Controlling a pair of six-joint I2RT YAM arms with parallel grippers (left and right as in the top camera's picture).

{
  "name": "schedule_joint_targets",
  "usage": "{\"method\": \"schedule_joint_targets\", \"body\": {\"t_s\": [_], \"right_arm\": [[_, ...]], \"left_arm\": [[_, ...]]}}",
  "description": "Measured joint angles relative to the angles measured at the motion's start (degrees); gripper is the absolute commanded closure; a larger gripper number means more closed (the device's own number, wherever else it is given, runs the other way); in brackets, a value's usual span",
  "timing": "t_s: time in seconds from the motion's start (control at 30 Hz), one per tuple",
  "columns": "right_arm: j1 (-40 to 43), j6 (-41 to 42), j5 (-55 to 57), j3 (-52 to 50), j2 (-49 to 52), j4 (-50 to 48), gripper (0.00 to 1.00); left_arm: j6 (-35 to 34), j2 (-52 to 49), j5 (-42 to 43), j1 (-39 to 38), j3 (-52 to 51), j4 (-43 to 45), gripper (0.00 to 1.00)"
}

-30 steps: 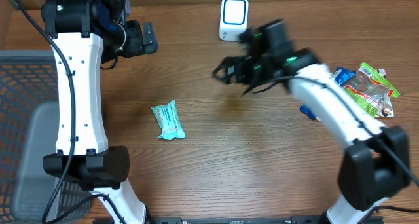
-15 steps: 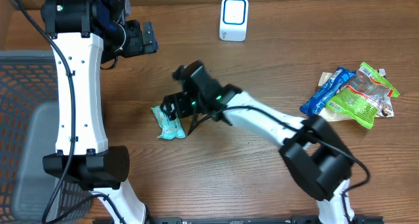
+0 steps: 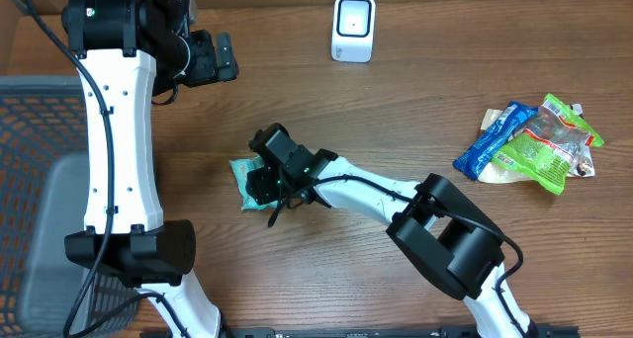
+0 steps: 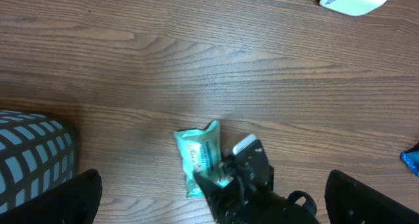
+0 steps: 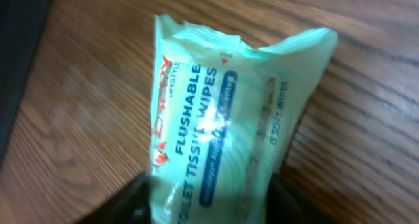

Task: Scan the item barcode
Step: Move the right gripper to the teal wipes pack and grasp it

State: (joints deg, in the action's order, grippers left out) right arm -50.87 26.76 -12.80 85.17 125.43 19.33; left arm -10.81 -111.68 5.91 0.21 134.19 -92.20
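— where's the thing it's meant to scan?
— that mint-green soft plastic pack of flushable wipes [image 3: 241,172], lying flat on the wooden bench [image 3: 396,111], left of middle, printed side up. the right end effector [image 3: 265,183] is down over it, one finger on each side of one end, right against the wrapper.
— so it's got hold of it?
— can't tell. the fingers flank it and look to touch it, but whether they're actually pinching i couldn't say. the left end effector [image 3: 220,57] hangs up at the back, spread wide, holding nothing.
— what worries you?
— the wrapper, mostly. it looks slick and squashy, so a pinch on one end could just crumple it, and the pack might slide out on the lift, or droop and swing. the fingers also sit very low. if they drag on the wood they may shove the pack aside instead of taking it.
— and the scanning?
— the white box-shaped barcode scanner with a blue face [image 3: 353,27] stands well apart at the far edge. i see lettering on the top side but no barcode, so my guess is it's underneath or hidden. carry the pack over without turning it and the scanner reads nothing.
— anything in the way?
— not much. the heap of bright snack packets [image 3: 539,140] is off to the right and the grey mesh basket [image 3: 40,180] off to the left, neither between the pack and the scanner.
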Motion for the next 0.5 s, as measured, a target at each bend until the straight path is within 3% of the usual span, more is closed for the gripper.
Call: {"method": "schedule_joint_targets", "body": {"t_s": [0.27,0.5], "right_arm": [[3.78,4.70,-2.43,0.90,-0.81,7.19,0.60],[15.23,4.00,-3.98,0.85,-4.02,19.74,0.56]], "left_arm": [[0.00,0.00,0.00,0.00,0.00,0.00,0.00],[0.00,0.00,0.00,0.00,0.00,0.00,0.00]]}}
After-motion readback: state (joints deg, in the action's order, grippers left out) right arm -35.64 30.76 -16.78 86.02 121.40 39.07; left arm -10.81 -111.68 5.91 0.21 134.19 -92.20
